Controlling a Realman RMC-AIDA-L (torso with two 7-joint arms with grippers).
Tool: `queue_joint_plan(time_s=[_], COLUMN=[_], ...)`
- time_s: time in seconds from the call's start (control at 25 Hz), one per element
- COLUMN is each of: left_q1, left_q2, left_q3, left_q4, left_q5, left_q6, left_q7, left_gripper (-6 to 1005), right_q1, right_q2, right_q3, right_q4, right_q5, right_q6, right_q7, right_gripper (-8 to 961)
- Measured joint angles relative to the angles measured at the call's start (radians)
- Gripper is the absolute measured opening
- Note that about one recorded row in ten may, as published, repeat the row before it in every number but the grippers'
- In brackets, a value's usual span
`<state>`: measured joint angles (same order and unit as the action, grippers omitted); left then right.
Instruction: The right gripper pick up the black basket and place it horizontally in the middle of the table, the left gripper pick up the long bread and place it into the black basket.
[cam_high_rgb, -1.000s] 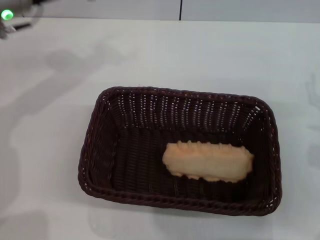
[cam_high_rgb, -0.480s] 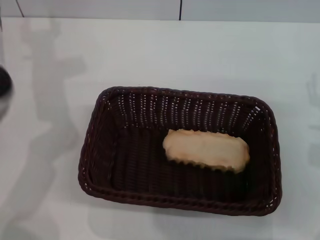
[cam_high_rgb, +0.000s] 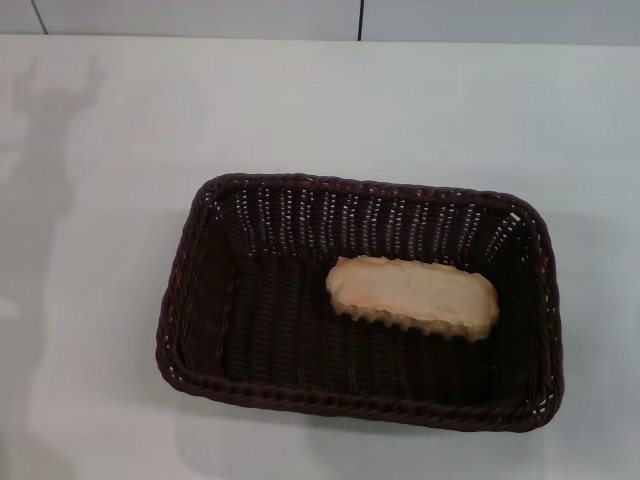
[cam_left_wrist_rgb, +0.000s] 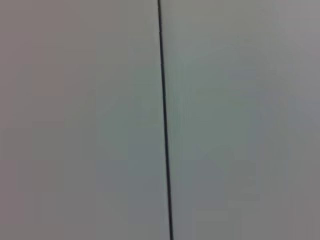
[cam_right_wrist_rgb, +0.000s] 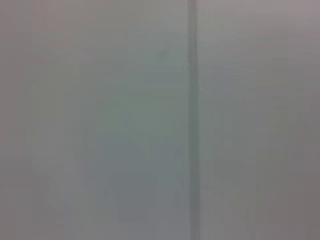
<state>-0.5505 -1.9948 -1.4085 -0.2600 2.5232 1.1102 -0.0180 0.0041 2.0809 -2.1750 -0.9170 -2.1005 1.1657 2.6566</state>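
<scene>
The black basket (cam_high_rgb: 205, 330) lies lengthwise across the middle of the white table (cam_high_rgb: 420, 110) in the head view. The long bread (cam_high_rgb: 412, 297) lies inside it on the basket floor, right of centre, plain tan side up with its scalloped edge showing. Neither gripper shows in any view. Only a faint shadow of the left arm falls on the table's left side. Both wrist views show a plain pale surface with a dark seam line (cam_left_wrist_rgb: 164, 120) and nothing else.
A wall with a dark vertical seam (cam_high_rgb: 360, 18) runs along the table's far edge. Bare tabletop surrounds the basket on all sides.
The left arm, seen at the far left edge earlier, has withdrawn out of the head view. The bread has settled in the basket and turned slightly.
</scene>
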Motion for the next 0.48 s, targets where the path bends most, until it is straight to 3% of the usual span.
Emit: queue_joint_plan(time_s=[0.32, 0.48], left_q1=[0.053, 0.069], left_q2=[-0.053, -0.063], left_q3=[-0.091, -0.104], left_q4=[0.026, 0.027], left_q5=[0.024, 0.029], left_q6=[-0.005, -0.027], left_q7=[0.067, 0.094], left_gripper=[843, 843], right_q1=[-0.008, -0.019], right_q2=[0.005, 0.005], right_q3=[-0.01, -0.024], right_q4=[0.168, 0.254], right_q5=[0.183, 0.267], right_q6=[0.201, 0.272], right_q7=[0.151, 0.228], right_gripper=[781, 782])
